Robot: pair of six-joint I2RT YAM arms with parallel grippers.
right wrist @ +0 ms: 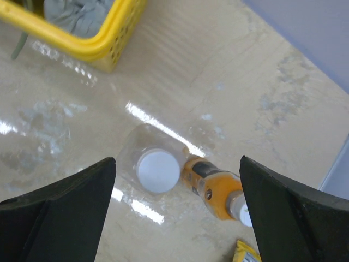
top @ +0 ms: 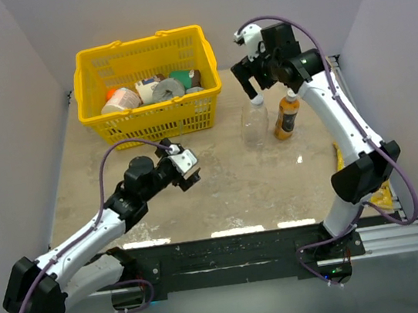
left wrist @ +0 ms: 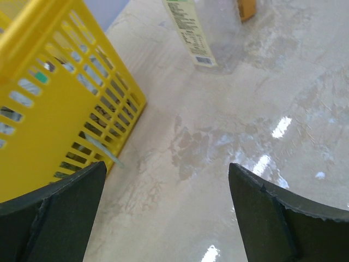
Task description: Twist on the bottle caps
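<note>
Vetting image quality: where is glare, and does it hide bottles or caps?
Top external: sharp, evenly lit; glare spots on the table by the arm bases; clear bottle faint. Left wrist: glare patches at right; clear bottle cropped. Right wrist: glare streaks beside the clear bottle, but the cap atop it and the orange bottle read plainly.

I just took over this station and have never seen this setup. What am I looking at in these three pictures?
Two robot arms are bolted to a table. The wide picture looks down from above and behind them; the other two come from a camera on each wrist. The left gripper is open and empty, near a yellow basket of odds and ends. The right gripper, also open and empty, hangs above a clear bottle, an orange bottle beside it. Both carry white caps; how tight, I cannot tell.
</note>
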